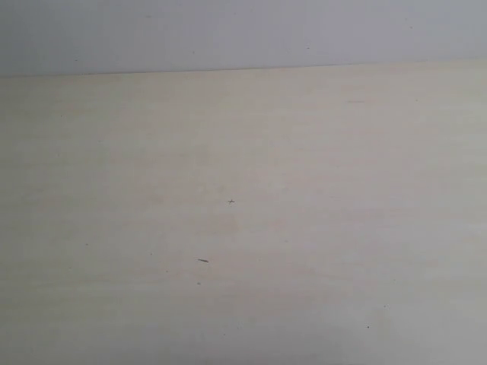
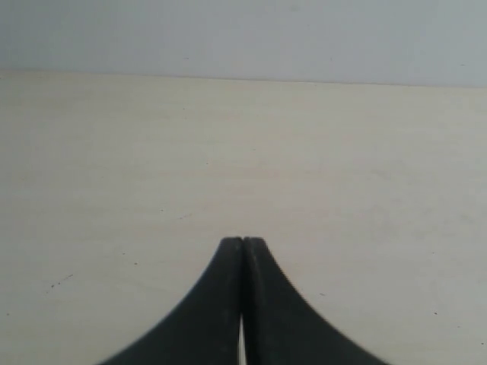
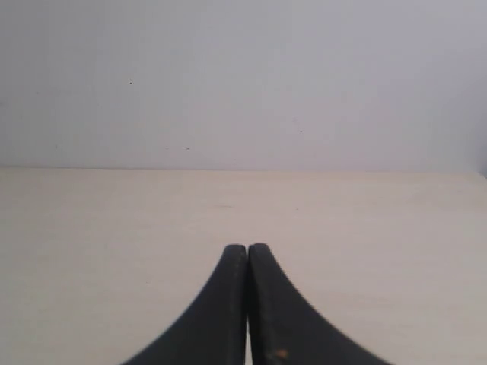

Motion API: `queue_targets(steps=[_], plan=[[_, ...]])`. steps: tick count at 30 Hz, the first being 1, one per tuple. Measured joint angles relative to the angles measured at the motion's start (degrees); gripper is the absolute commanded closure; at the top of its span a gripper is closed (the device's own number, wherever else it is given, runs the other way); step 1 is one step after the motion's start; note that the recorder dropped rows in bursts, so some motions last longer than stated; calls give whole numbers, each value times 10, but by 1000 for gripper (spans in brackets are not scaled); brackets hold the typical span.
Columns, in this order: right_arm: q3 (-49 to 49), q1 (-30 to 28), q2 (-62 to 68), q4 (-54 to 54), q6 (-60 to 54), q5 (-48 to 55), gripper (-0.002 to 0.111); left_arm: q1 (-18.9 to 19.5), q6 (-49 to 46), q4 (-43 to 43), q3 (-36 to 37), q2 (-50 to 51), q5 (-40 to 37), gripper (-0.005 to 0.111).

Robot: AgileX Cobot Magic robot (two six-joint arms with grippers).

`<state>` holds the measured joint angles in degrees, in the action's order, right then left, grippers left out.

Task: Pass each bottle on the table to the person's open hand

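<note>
Idle: left gripper point(image 2: 243, 242) clenched on nothing, tips touching, over bare table point(image 1: 243, 190); right gripper point(image 3: 247, 247) same, clamped empty. No bottle or open hand in any view, so bottle position, pointing and long axis can't be told. There's only the table, far edge at 12 o'clock running 9-to-3 against the wall point(image 1: 228, 30). Reads as pre-pick or all-done, can't say which; next move needs a bottle located, then jaws opened before approach.

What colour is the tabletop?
The table is pale beige with faint wood grain and a few tiny dark specks, clearest in the exterior view.
</note>
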<state>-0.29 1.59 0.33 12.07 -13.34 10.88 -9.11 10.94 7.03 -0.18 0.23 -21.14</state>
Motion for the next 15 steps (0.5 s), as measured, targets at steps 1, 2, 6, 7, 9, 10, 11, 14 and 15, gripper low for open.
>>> queue_targets(steps=[1, 2, 6, 7, 9, 10, 11, 14, 15], plan=[[0, 0, 0, 0, 0, 0, 108, 0, 0, 0, 0, 0, 0, 107], [0, 0, 0, 0, 0, 0, 108, 0, 0, 0, 0, 0, 0, 107], [0, 0, 0, 0, 0, 0, 108, 0, 0, 0, 0, 0, 0, 107], [0, 0, 0, 0, 0, 0, 108, 0, 0, 0, 0, 0, 0, 107], [0, 0, 0, 0, 0, 0, 108, 0, 0, 0, 0, 0, 0, 107], [0, 0, 0, 0, 0, 0, 108, 0, 0, 0, 0, 0, 0, 107], [0, 0, 0, 0, 0, 0, 108, 0, 0, 0, 0, 0, 0, 107], [0, 0, 0, 0, 0, 0, 108, 0, 0, 0, 0, 0, 0, 107], [0, 0, 0, 0, 0, 0, 108, 0, 0, 0, 0, 0, 0, 107]])
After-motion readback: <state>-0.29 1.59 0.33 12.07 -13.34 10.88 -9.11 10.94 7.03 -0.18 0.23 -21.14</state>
